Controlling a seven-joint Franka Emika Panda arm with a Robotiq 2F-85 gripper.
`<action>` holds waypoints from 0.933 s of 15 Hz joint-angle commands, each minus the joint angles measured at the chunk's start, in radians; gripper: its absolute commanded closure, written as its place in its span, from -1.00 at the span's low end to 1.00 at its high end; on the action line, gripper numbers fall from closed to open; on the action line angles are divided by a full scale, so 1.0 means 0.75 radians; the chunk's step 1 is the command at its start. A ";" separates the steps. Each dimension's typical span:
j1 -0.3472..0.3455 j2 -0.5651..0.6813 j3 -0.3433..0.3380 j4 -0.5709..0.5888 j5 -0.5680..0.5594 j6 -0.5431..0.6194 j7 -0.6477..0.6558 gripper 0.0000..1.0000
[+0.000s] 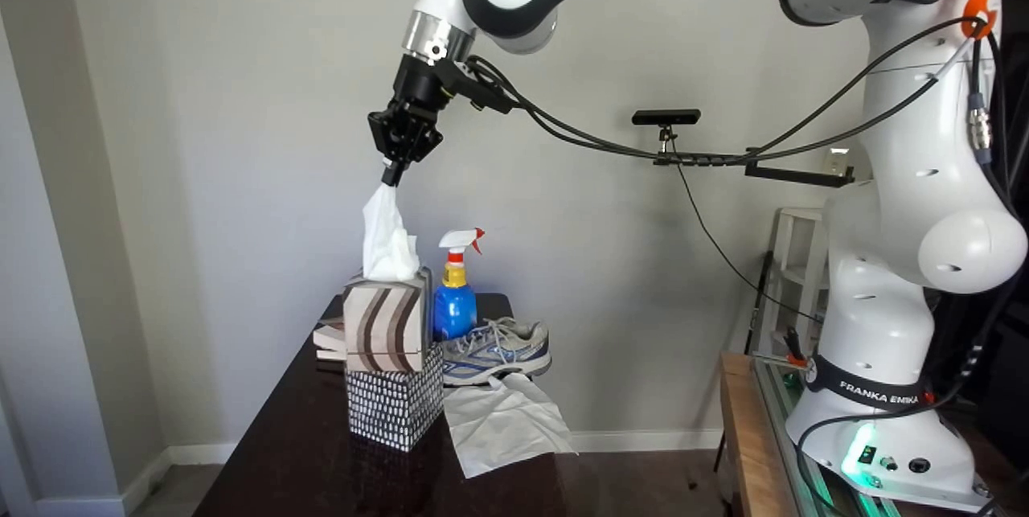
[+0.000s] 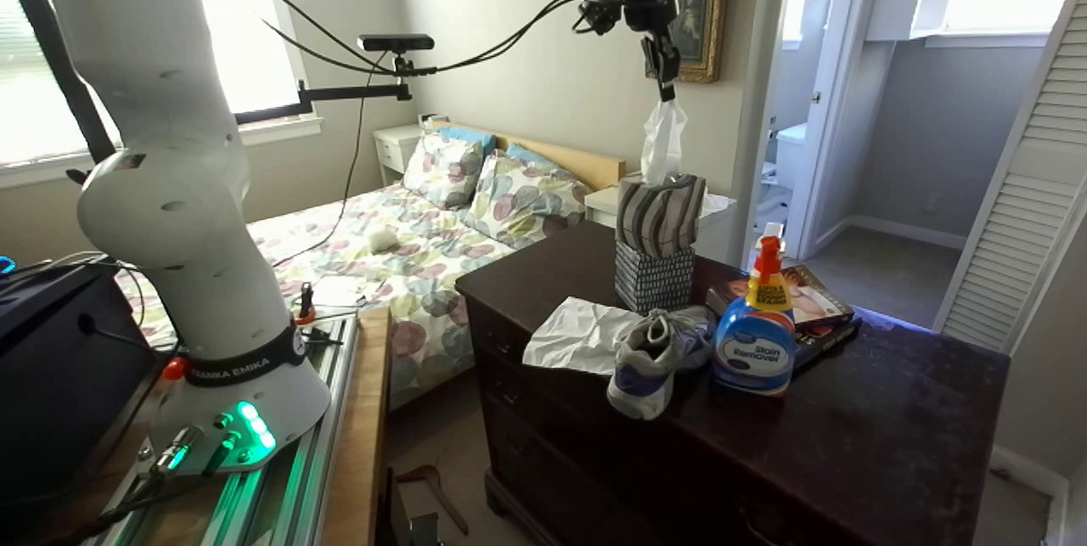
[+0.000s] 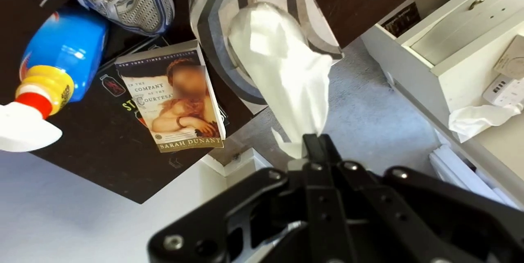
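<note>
Tissue (image 1: 387, 235) is pinched at its upper end by my gripper (image 1: 391, 181); in the wrist view I see the fingers (image 3: 312, 148) pressed together on it, with a loose wisp flaring out beside them. It spans down, white and twisted, to the oval opening in the top of the box (image 1: 384, 328), and the gripper itself is well clear of that top. I can't tell how much of it lies inside.

The box, striped in brown, grey and cream, sits on a black-and-white patterned block (image 2: 654, 278), which stands on the dresser (image 2: 892, 419) between its drawer-side edge and its back edge. At the drawer-side edge I have a creased white sheet (image 2: 582, 335) that reaches past it, and just beside the sheet a grey-and-blue shoe (image 2: 641, 376) with one end at the same edge. Next to the shoe a blue bottle (image 2: 756, 346) of stain remover stands upright. A paperback (image 3: 172, 111) lies on top of a black book (image 3: 110, 87), near the back edge, between the box and the corner by the wall. Past the back edge, the wrist view shows me a white nightstand (image 3: 446, 38) with a rumpled white scrap (image 3: 477, 120) on it.
</note>
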 commanded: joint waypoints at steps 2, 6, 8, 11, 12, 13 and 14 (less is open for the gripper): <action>-0.019 -0.089 0.001 -0.033 0.004 -0.054 0.030 1.00; -0.032 -0.129 -0.002 -0.030 -0.023 -0.043 0.046 1.00; -0.041 -0.149 -0.002 -0.028 -0.023 -0.041 0.048 1.00; -0.057 -0.181 -0.003 -0.025 -0.007 -0.044 0.041 1.00; -0.062 -0.195 -0.003 -0.028 -0.012 -0.044 0.046 1.00; -0.067 -0.210 -0.004 -0.029 0.000 -0.049 0.038 1.00; -0.073 -0.227 -0.004 -0.034 0.010 -0.053 0.031 1.00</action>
